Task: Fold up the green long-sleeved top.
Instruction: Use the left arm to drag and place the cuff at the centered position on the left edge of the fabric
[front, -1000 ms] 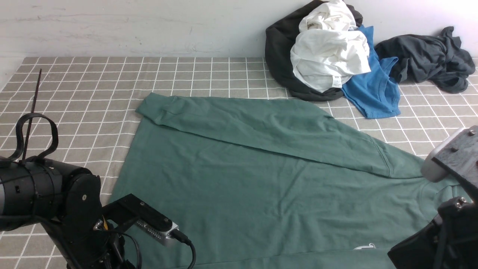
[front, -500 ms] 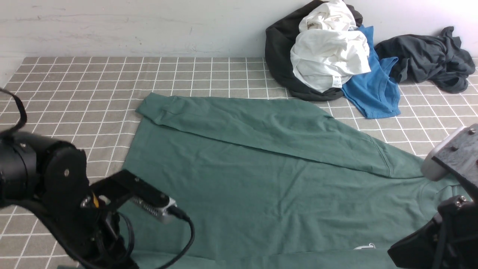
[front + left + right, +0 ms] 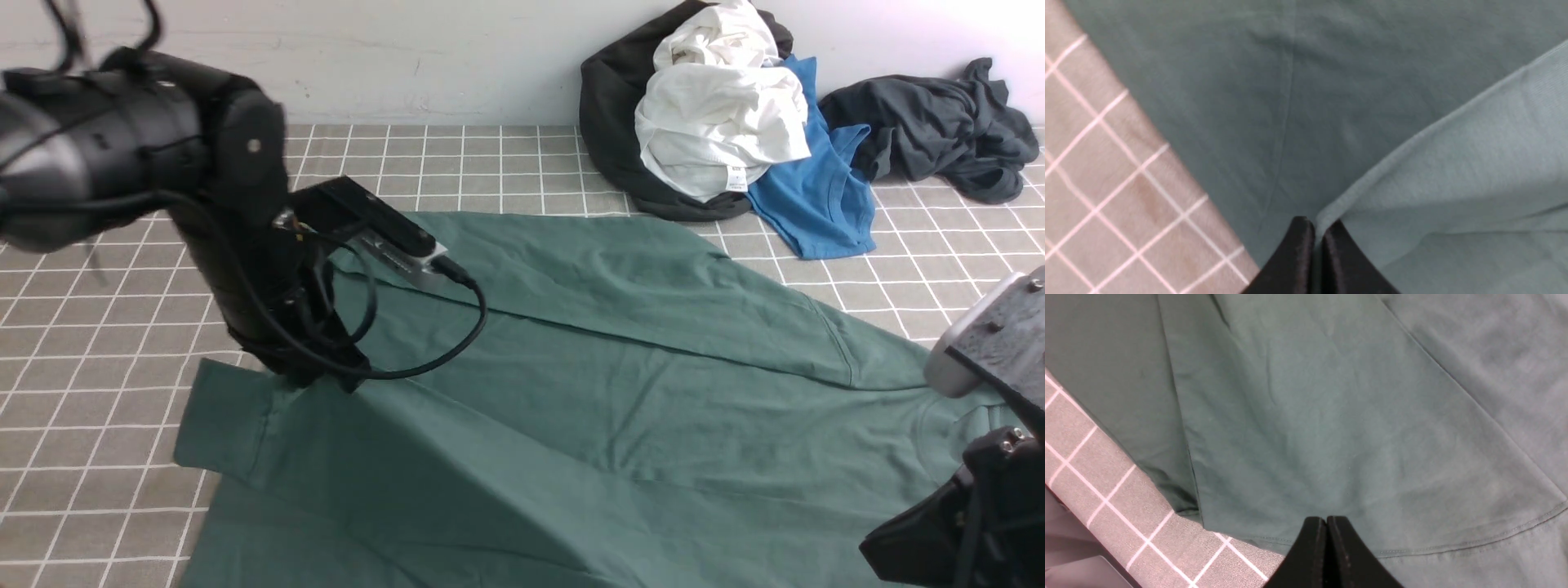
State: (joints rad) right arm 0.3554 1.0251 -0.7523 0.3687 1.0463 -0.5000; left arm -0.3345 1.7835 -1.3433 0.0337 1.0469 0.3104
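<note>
Pinching a raised edge of the green top point(image 3: 1249, 102), the left claw point(image 3: 1318, 228) has its two black fingers pressed together with pale green cloth caught at the tips. In the front view this claw point(image 3: 318, 377) hangs above the table, and the cloth rises to it in a tent. A sleeve point(image 3: 392, 482) slopes down from it toward the near edge, and the cuff end point(image 3: 214, 425) droops to the left, onto the checked tablecloth point(image 3: 106, 327). A black cable point(image 3: 457, 343) loops from the small camera point(image 3: 392, 237) on the left arm point(image 3: 163, 163).

The right claw point(image 3: 1326, 522) is also closed, finger against finger, with its tips well above the same top point(image 3: 1331, 416). No cloth is caught between them. In the front view only part of the right arm point(image 3: 980, 506) shows, low at the near right corner.

The green top point(image 3: 620, 392) lies spread over the middle and near part of the table. Its other sleeve point(image 3: 653, 286) is folded slantwise across the body, from behind the left arm to the shoulder on the right.

Well apart, at the far right against the wall point(image 3: 326, 57), sits a heap of clothes. It has a white garment point(image 3: 718, 122) on a black one point(image 3: 608, 139), with a blue T-shirt point(image 3: 816, 204) beside them. A dark grey garment point(image 3: 931, 131) lies further right.
</note>
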